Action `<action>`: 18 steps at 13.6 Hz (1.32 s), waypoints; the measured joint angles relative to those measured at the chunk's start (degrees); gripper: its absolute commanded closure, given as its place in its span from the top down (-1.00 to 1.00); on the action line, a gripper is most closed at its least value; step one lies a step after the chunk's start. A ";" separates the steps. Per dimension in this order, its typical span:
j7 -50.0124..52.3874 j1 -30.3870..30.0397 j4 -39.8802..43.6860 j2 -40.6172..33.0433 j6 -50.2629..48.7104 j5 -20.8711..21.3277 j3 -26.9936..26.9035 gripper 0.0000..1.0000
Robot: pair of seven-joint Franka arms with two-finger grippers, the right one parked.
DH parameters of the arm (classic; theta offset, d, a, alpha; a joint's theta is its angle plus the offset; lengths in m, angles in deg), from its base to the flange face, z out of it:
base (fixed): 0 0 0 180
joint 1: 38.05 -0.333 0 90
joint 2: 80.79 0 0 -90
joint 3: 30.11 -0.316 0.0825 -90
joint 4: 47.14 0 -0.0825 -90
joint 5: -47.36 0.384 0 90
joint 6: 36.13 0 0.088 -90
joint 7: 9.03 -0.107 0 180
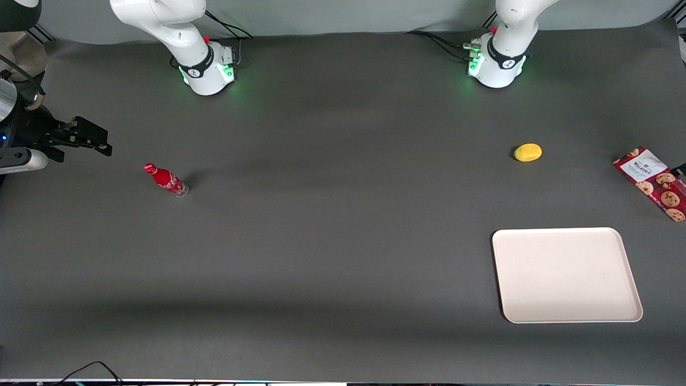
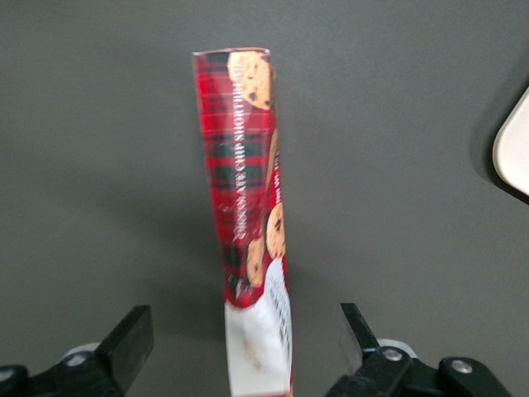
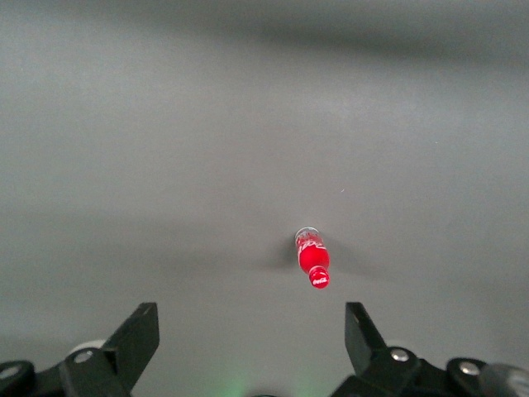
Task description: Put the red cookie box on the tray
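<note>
Red cookie box (image 1: 651,182) lies on the dark table (image 1: 332,257) at the working arm's end, set diagonally, partly cut off by the edge of the front view. Its white-label end points away from the front cam, cookie-print end comes nearer to it. Box isn't on the tray (image 1: 565,321) yet: the tray sits nearer to the front cam than the box, w/ a strip of bare table between them, no contact.

Gripper (image 2: 245,331) hovers over the box's white-label end. Fingers (image 2: 132,339) are spread wide, one on each side of the box, w/ a clear gap to the box on both sides, so nothing is held. In the wrist cam the box runs lengthwise away from the fingers, tartan side & cookie print visible, and a rounded corner of the tray shows at the edge, apart from the box.

Other items: a small yellow fruit (image 1: 528,152) on the table, farther from the front cam than the tray & well apart from the box. A small red bottle (image 1: 166,179) stands toward the parked arm's end, well apart from everything else.
</note>
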 measured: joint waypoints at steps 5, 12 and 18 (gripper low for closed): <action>-2.14 -1.12 0.02 5.00 4.43 -1.60 -0.17 1.00; -2.48 -1.30 -0.02 7.76 7.89 -3.16 -0.13 0.76; -5.86 -1.30 -0.02 8.68 8.10 -3.97 0.04 -1.00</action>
